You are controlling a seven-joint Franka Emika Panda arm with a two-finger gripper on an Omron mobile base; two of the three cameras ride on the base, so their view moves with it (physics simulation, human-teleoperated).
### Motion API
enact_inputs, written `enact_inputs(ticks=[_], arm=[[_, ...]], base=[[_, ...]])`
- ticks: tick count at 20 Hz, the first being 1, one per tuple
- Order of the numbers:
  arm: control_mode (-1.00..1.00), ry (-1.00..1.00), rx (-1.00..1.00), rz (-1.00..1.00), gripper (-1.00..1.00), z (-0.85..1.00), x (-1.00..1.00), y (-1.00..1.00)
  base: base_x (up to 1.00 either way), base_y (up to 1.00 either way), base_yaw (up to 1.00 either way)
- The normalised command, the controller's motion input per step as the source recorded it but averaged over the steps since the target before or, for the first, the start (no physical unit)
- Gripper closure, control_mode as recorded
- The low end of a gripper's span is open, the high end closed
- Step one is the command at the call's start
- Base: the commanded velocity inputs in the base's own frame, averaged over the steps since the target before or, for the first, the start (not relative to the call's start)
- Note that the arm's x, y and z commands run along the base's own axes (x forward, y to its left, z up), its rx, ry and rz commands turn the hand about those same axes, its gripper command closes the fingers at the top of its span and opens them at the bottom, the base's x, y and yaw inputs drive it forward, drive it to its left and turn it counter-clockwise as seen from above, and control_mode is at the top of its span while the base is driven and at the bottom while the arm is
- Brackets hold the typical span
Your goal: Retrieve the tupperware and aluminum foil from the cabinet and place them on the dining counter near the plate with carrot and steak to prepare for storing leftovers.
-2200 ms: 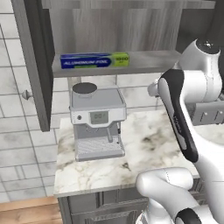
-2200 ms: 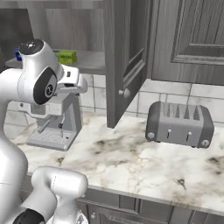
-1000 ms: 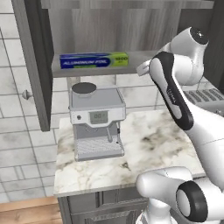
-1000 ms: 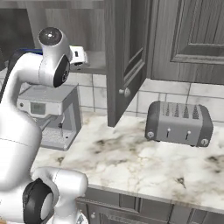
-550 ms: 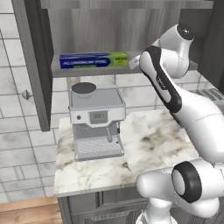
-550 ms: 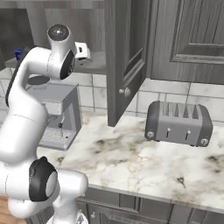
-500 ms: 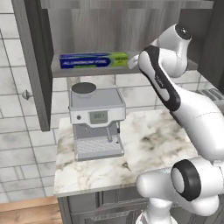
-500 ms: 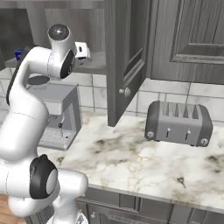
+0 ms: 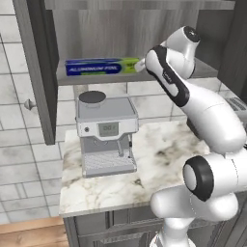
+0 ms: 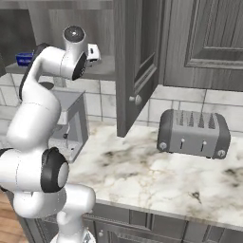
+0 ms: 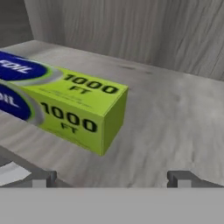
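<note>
The aluminum foil (image 9: pixel 99 66) lies on the grey inner shelf of the open cabinet (image 9: pixel 36 72), its lime-green end pointing right. In the hand view that green end (image 11: pixel 87 116) sits left of centre, a short way ahead of my gripper (image 11: pixel 111 179). The gripper is open, with nothing between its fingertips (image 11: pixel 43 177). From the left base view the gripper (image 9: pixel 140 65) hovers just right of the box at shelf height. From the right, the gripper (image 10: pixel 93 53) is inside the cabinet and the foil's blue end (image 10: pixel 23 59) peeks out behind the arm. The tupperware, dining counter, plate, carrot and steak are out of view.
An espresso machine (image 9: pixel 106 135) stands on the marbled counter (image 9: pixel 159 154) directly under the shelf. A toaster (image 10: pixel 193 133) sits further right. The cabinet's open doors (image 10: pixel 135 66) flank the arm on both sides.
The arm has swung up and left, bringing the hand from in front of the cabinet onto the shelf next to the foil's green end. The jaws stayed open.
</note>
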Motion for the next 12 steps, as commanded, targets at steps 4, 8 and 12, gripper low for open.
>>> enact_inputs(ticks=[4,8,12], arm=[[-1.0,0.0,0.11,0.2,-1.0,0.0,0.43,0.0],[-1.0,0.0,0.07,0.22,-1.0,0.0,0.44,0.0],[-1.0,-0.01,0.0,0.21,-1.0,0.0,0.36,0.0]], base=[[0.0,0.0,0.0],[0.0,0.0,0.0],[0.0,0.0,0.0]])
